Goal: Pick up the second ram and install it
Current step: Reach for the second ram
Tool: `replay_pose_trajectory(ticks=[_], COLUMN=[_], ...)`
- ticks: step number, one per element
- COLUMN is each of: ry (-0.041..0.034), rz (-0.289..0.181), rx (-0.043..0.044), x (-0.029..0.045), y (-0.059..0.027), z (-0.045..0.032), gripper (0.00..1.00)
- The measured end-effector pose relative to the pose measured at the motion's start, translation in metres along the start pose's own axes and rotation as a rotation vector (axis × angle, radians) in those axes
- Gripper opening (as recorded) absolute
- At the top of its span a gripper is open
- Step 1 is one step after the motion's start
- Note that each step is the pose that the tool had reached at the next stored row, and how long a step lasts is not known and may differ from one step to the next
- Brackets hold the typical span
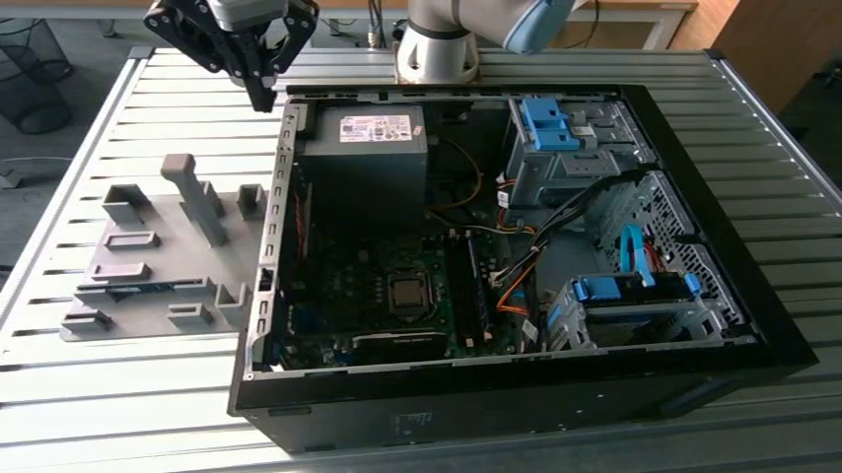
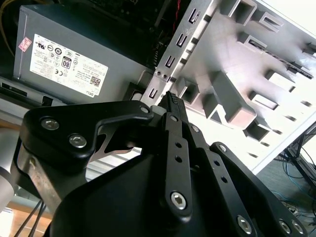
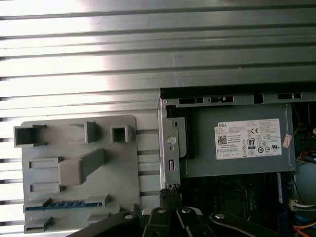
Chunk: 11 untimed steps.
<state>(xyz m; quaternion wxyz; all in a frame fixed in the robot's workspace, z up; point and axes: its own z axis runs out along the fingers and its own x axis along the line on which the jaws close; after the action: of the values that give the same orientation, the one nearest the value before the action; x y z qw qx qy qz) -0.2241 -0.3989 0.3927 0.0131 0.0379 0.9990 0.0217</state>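
The gripper [image 1: 263, 98] hovers by the open computer case [image 1: 526, 399], fingers [image 2: 174, 129] pressed together and empty, while the second ram [image 3: 64, 205] sits slotted in its grey holder [image 1: 172, 222], presumably for easy grasping.

The black tool [image 3: 170, 189], fingertips pressed together and empty, hangs over the wall of the open computer case [image 3: 169, 123] near the grey power supply [image 3: 202, 148], while the blue-green second ram [image 3: 64, 204] lies in 1 slot of the grey holder [image 3: 121, 168] on the ribbed worktop [image 3: 148, 64].

Printed white label [image 3: 252, 139] on power supply [image 3: 202, 150]
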Motion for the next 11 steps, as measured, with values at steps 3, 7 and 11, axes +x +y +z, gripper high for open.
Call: replay_pose_trajectory(ticks=[3,7,11], ry=[0.0,0.0,0.0], rz=[0.0,0.0,0.0], rx=[0.0,0.0001,0.0001], x=[0.0017,0.004,0.0063], y=[-0.0001,-0.0003,-0.0005], z=[0.0,-0.0001,-0.0001], gripper=[0.1,0.1,0.1])
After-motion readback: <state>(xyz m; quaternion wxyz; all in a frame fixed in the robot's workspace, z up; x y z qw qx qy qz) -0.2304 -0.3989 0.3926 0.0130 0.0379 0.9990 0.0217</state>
